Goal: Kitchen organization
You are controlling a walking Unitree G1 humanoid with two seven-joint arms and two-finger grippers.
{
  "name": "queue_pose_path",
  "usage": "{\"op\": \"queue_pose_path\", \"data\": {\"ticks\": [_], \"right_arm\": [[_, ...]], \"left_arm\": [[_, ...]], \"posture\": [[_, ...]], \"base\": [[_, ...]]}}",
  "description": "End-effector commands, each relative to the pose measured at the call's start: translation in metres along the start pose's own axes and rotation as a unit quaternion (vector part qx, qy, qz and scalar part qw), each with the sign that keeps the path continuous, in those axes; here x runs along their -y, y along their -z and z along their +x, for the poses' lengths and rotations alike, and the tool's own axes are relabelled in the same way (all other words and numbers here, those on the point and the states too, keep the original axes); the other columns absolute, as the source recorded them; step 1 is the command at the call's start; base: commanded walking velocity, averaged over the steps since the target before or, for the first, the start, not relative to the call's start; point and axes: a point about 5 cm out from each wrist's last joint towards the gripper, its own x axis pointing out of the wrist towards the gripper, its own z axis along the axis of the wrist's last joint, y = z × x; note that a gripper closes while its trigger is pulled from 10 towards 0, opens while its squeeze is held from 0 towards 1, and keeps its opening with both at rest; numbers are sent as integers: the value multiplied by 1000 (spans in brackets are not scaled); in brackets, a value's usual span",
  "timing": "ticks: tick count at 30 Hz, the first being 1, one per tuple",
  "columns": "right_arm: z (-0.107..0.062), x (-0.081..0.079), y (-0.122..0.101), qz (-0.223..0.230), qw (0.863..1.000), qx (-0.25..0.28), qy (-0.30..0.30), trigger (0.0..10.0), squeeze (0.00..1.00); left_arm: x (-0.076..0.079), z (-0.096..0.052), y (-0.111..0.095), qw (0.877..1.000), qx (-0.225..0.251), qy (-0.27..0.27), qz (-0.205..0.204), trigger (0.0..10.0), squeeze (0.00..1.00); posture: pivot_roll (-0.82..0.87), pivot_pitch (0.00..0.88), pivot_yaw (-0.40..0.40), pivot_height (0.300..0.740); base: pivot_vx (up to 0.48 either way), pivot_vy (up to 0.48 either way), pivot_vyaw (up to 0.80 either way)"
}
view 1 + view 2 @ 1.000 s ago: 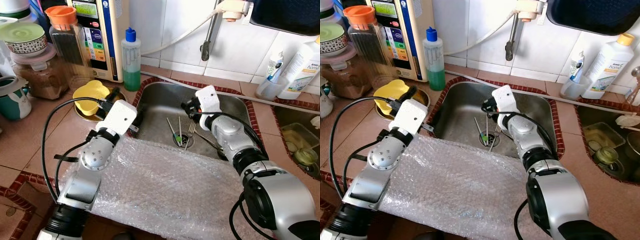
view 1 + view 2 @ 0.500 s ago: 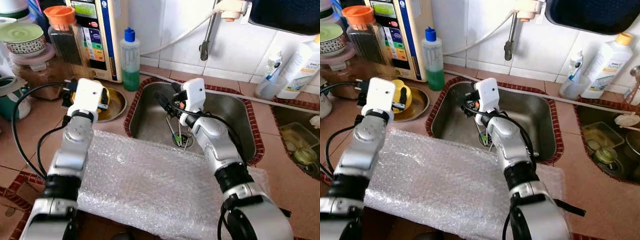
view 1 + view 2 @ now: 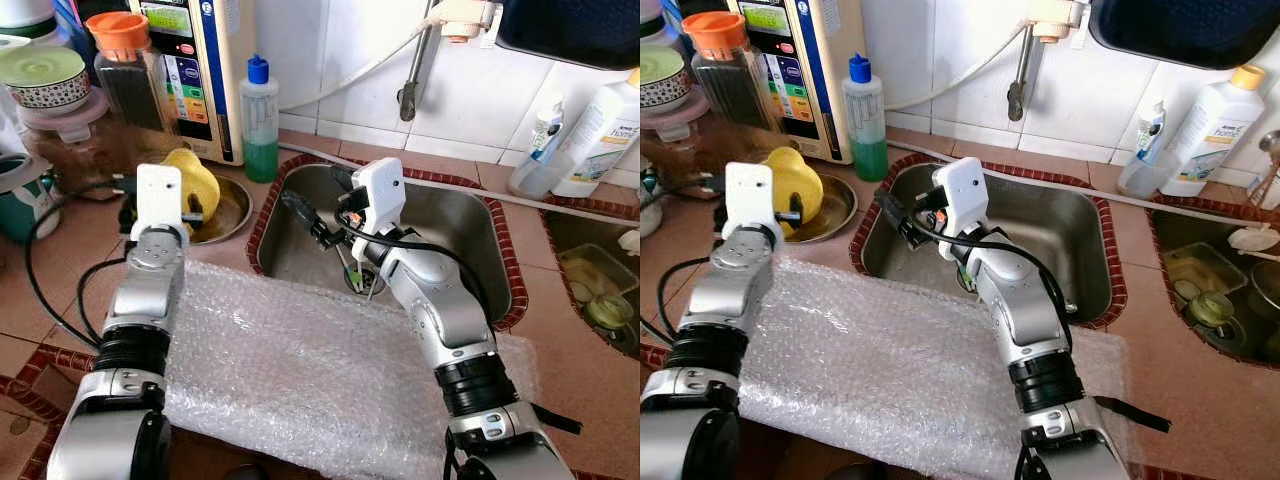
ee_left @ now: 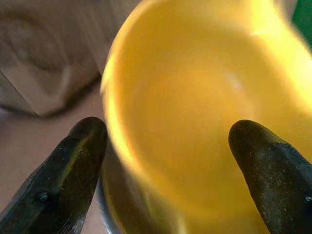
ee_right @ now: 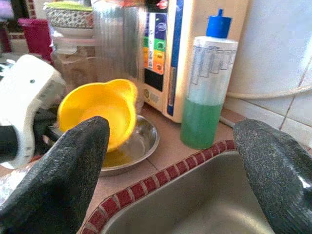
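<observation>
The left gripper (image 4: 165,170) is open around the yellow cup (image 3: 197,183) tilted over the metal dish (image 3: 228,207), the right gripper (image 3: 318,200) is open, so next comes lifting the cup up.

**Yellow bowl tipped over the steel dish**

A yellow plastic bowl (image 3: 196,180) with small ear-like handles is sitting tilted on its side, its open mouth turning toward the left tool, partly inside a shallow steel dish (image 3: 232,205) on the tiled surface (image 3: 50,280). The left tool (image 4: 165,161) is open around it, one black finger (image 4: 73,170) outside the rim and the other across the bowl's hollow. In the sink (image 3: 470,215), forks and chopsticks (image 3: 357,275) are lying around the drain.
</observation>
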Motion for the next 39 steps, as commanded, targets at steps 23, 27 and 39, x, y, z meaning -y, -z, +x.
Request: {"op": "queue_pose_path", "data": {"ticks": [23, 27, 39], "right_arm": [[-2, -7, -5, -26, 999, -20, -15, 10000, 467], [-2, -7, -5, -26, 999, -21, -17, 10000, 0], [-1, -5, -4, -24, 999, -23, -12, 10000, 0]], "left_arm": [[-5, 3, -3, 999, -6, 5, -37, 0, 0], [-6, 3, -3, 999, -4, 2, -36, 0, 0], [-33, 3, 1, 997, -17, -75, -15, 0, 0]], "posture": [[97, 37, -17, 740], [98, 38, -17, 740], [102, 40, -16, 740]], "base": [[0, 0, 0], [0, 0, 0], [0, 0, 0]]}}
